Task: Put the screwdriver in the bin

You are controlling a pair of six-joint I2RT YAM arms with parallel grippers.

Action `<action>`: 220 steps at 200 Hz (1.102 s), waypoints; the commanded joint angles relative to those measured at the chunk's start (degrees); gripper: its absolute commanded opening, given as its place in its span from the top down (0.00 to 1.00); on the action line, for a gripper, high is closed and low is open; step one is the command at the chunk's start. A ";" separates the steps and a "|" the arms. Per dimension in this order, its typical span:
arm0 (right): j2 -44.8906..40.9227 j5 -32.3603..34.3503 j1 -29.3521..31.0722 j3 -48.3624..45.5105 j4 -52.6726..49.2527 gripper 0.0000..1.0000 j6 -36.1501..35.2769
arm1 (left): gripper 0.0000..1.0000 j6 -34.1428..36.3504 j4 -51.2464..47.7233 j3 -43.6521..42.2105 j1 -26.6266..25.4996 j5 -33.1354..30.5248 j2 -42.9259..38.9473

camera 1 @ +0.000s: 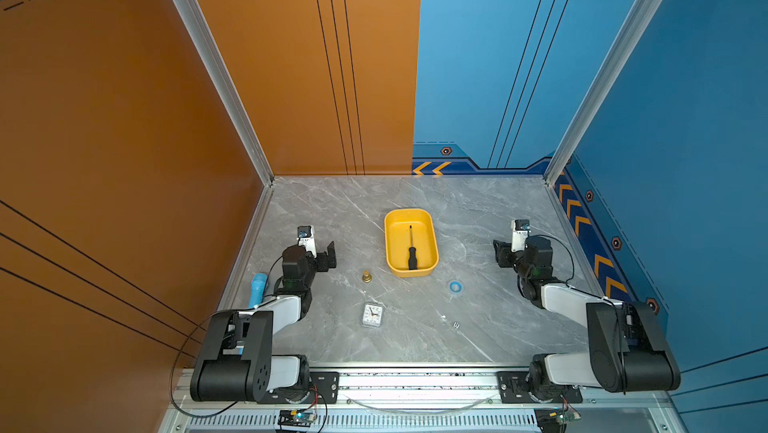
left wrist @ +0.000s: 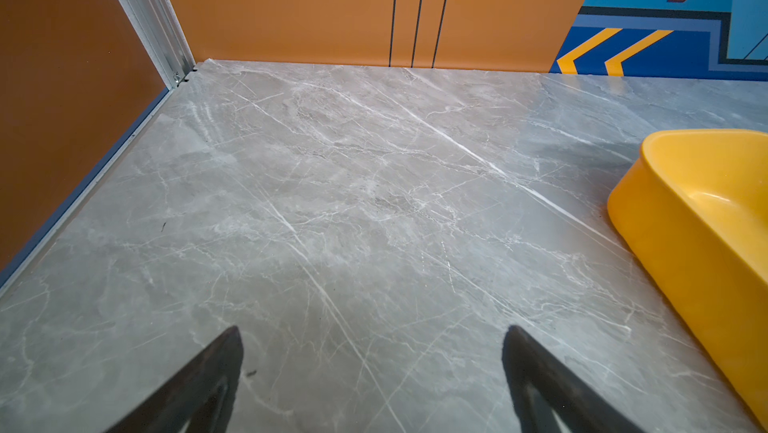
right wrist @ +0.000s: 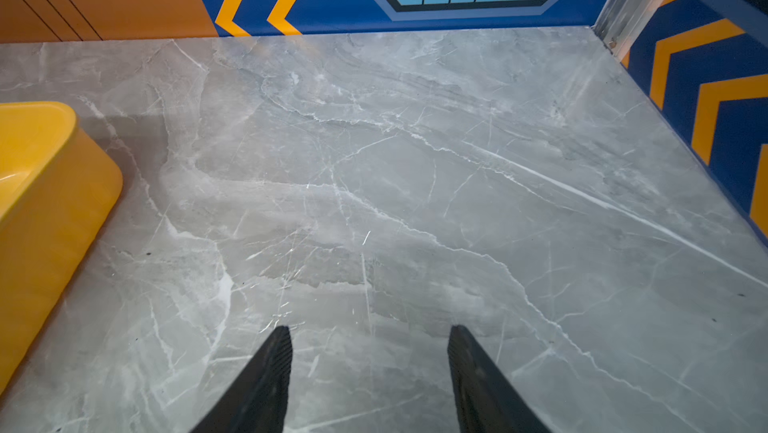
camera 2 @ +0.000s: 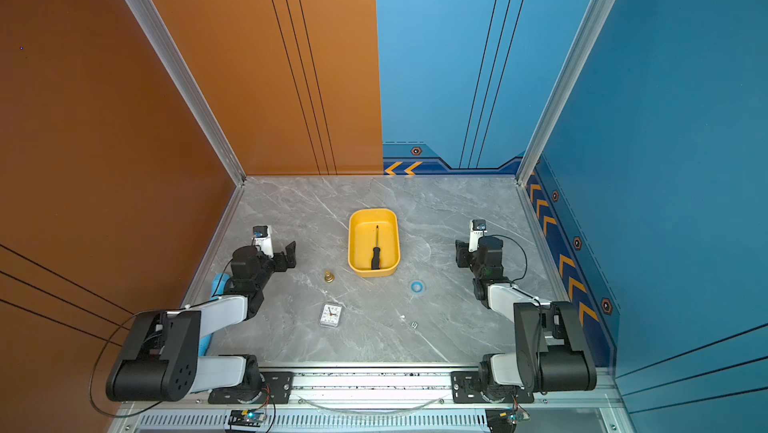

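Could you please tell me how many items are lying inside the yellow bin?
1: the screwdriver lies lengthwise on the bin floor, handle towards the near wall, which could hide something tiny.

Inside a robotics lab test cell: a left arm (camera 1: 232, 352) and a right arm (camera 1: 623, 348) bolted to an aluminium rail (camera 1: 415, 381) at the near edge of a grey marble-look bench (camera 1: 415, 339), walled by orange panels (camera 1: 104, 140) left, blue chevron-striped panels (camera 1: 685, 140) right, bare circuit boards (camera 1: 297, 415) under the rail
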 commanded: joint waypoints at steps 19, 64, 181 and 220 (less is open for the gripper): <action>0.97 4.45 -0.31 -0.55 6.02 0.42 0.77 | 0.02 1.92 10.07 -0.63 0.69 -1.08 5.43; 4.91 7.51 -0.31 -5.48 19.61 0.42 0.59 | 0.02 2.95 17.15 -1.07 -0.27 -1.88 11.87; 9.22 7.06 -0.93 -3.88 20.15 0.29 1.28 | 0.02 2.85 9.79 2.85 -0.01 -1.80 12.07; 9.22 7.18 -0.95 -3.90 20.14 0.18 1.34 | 0.02 2.79 9.79 2.92 -0.01 -1.78 12.08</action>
